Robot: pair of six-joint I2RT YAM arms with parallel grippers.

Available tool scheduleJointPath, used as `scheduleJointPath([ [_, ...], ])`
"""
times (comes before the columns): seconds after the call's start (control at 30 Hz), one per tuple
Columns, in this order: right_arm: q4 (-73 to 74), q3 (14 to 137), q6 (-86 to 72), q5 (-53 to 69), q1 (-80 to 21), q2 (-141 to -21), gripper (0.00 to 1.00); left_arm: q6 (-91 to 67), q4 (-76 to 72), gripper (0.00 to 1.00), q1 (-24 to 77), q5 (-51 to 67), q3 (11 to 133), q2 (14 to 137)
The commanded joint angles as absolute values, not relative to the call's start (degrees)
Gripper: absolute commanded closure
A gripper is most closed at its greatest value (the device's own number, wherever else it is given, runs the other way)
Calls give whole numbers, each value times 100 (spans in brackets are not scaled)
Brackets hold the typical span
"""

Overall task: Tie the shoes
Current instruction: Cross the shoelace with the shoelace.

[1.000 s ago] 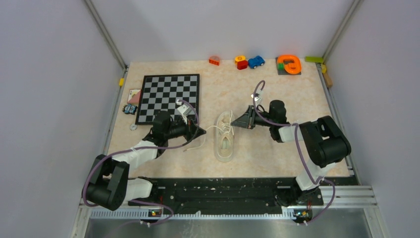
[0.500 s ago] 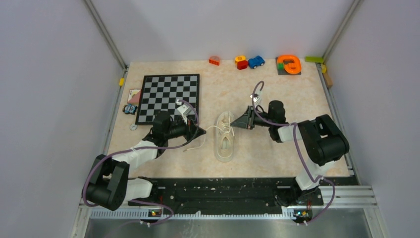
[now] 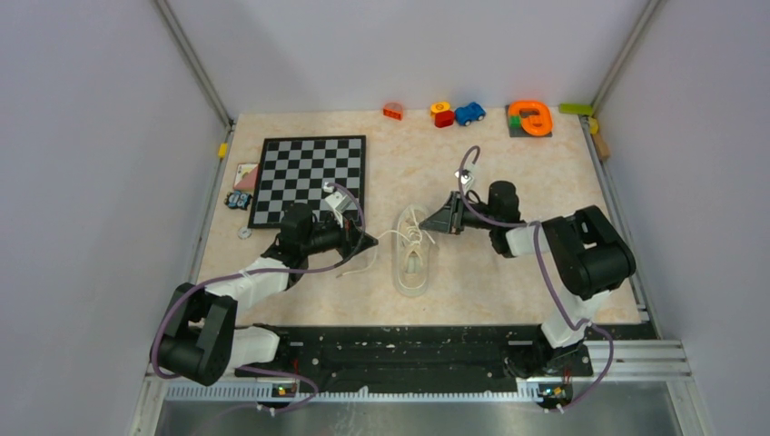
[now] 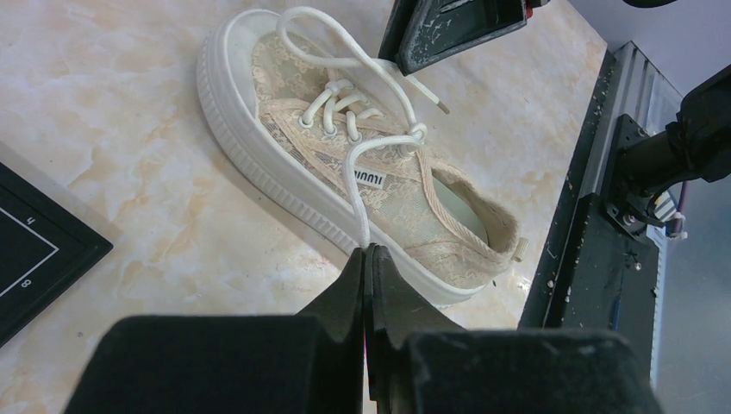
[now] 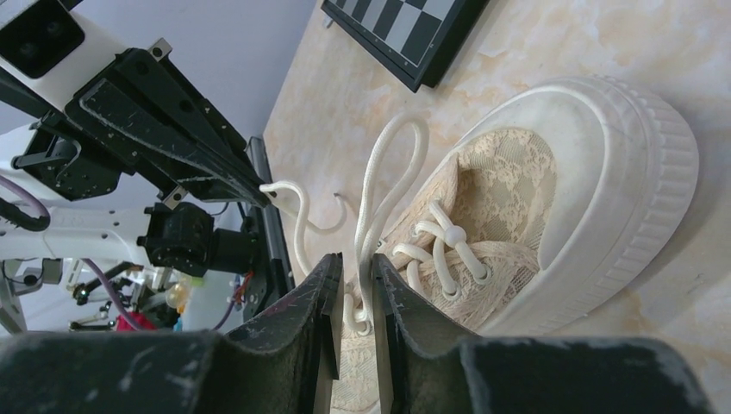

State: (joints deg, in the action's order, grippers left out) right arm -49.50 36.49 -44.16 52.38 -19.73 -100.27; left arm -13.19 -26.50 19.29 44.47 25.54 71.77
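L gripper [image 4: 367, 252] fully closed on lace [image 4: 349, 177]; R gripper [image 5: 355, 263] slightly ajar, lace in gap. Sneaker [image 3: 413, 259] at table [image 3: 508, 163] centre.

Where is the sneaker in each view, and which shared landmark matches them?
Top external: sneaker at table centre, between the arms.
Left wrist: sneaker mid-frame, toe upper left.
Right wrist: sneaker fills the right half, toe rightward.
Shared landmark: chessboard, upper left of the table; left edge in left wrist, top edge in right wrist.
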Motion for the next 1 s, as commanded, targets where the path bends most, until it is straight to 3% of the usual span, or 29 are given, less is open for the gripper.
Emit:
scheduleJointPath([
  [0.0, -4996, 3895, -4275, 5241, -2037, -10111, 79, -1248, -2860, 100, 1925, 4579, 2747, 7171],
  [0.97, -4365, 4206, -4008, 5194, -2171, -10318, 80, -1222, -2822, 100, 1925, 4588, 2782, 7218],
])
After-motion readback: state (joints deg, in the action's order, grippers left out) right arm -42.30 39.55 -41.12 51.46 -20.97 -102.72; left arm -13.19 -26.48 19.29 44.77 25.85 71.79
